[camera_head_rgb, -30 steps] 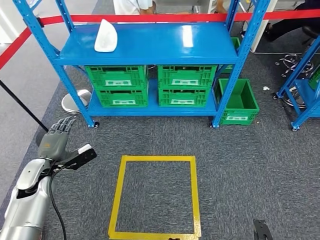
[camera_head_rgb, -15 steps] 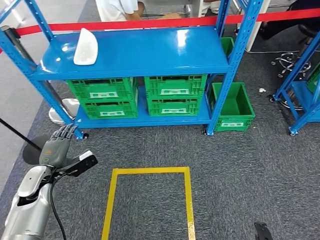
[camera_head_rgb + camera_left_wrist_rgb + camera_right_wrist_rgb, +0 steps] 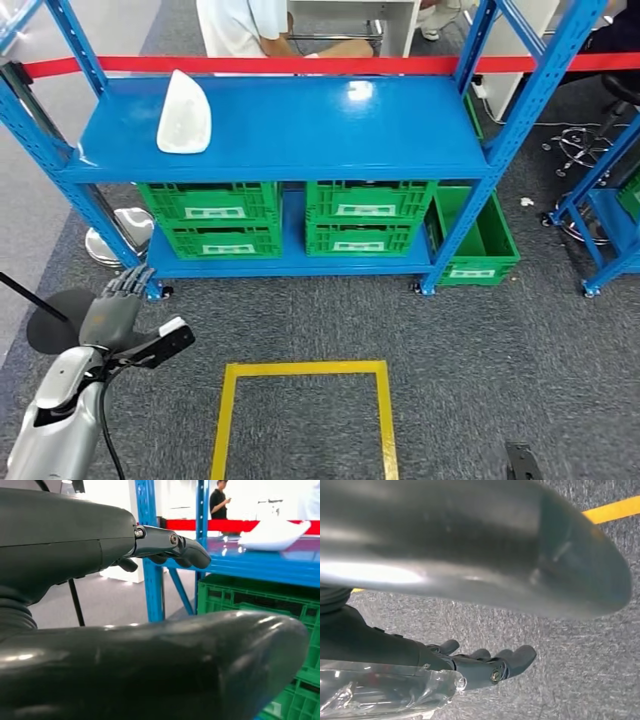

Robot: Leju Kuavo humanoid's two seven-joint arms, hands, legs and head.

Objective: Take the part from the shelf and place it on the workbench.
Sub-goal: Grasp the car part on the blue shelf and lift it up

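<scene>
The left hand point(image 3: 113, 310), raised at the robot's left side with fingers apart and holding nothing, points toward the shelf point(image 3: 392, 130). The right hand point(image 3: 486, 667) hangs low over the carpet, fingers loosely extended and empty. The part point(image 3: 183, 115), a white wedge-shaped piece, lies on the top deck of the shelf near its left end, ahead of and above the left hand and well apart from it; its long axis runs front to back. The left hand is judged the nearer, so the reach falls to it.
</scene>
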